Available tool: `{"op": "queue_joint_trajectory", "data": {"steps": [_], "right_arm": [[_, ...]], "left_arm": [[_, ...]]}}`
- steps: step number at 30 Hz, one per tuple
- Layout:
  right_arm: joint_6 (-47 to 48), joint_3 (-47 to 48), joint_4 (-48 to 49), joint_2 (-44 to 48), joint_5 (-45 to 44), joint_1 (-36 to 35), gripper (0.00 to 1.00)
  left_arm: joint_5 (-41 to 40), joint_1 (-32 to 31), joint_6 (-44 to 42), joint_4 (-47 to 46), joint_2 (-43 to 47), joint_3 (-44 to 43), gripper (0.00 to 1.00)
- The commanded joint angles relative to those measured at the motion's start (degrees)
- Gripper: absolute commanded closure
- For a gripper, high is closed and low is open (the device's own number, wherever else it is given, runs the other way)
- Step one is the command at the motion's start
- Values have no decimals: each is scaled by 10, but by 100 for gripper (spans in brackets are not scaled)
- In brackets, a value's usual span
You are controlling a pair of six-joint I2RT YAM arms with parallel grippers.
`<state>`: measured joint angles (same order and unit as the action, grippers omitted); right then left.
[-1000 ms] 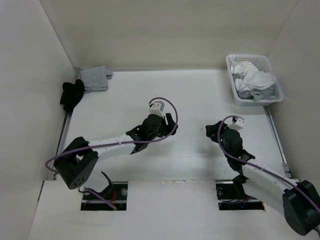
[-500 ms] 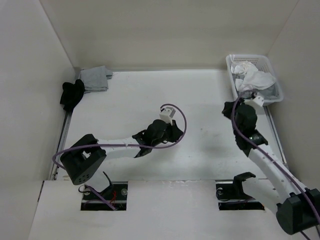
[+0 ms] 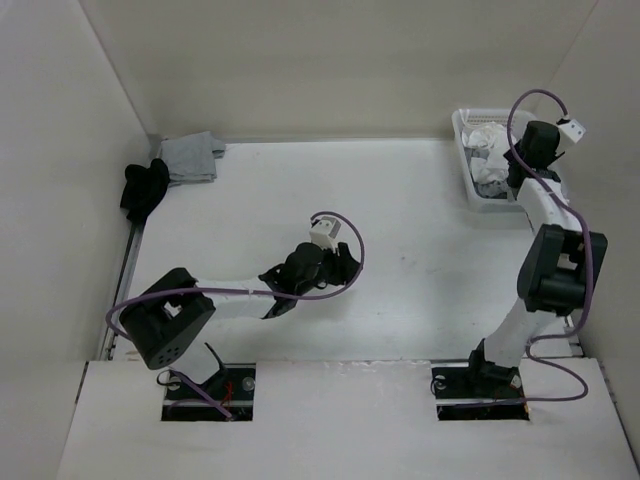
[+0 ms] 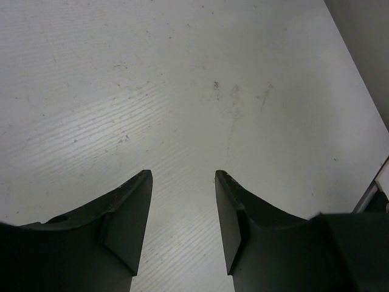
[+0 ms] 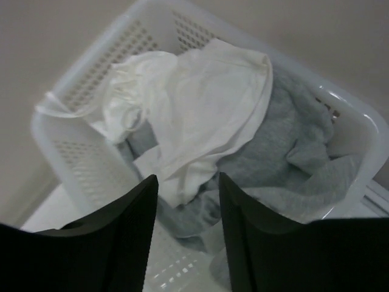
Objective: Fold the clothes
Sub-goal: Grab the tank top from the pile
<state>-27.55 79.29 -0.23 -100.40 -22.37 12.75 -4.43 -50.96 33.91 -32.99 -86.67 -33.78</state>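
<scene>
A white tabletop fills the middle of the overhead view. Three plain off-white walls box it in: a far wall, a left wall and a right wall. A thin metal rail runs along the tabletop's left edge. Across the near side lies a pale board with a dark rectangular left cut-out and a matching right cut-out. In the left wrist view the tabletop shows fine streaks and small dark scuffs. The light is soft and even, and the shadows are faint.
</scene>
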Motion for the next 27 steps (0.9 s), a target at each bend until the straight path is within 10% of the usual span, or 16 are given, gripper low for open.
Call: {"op": "queue_joint_trajectory", "data": {"steps": [1,18,27], "right_arm": [[20,104,-36,-85,21,49,47],[-32,346,-100,-318,107,91,50],[-45,373,-101,-347,127,90,85]], "left_arm": [[8,3,4,-62,-7,3,55],[64,45,43,-94,-44,3,54],[73,51,46,-100,-49,4,54]]}}
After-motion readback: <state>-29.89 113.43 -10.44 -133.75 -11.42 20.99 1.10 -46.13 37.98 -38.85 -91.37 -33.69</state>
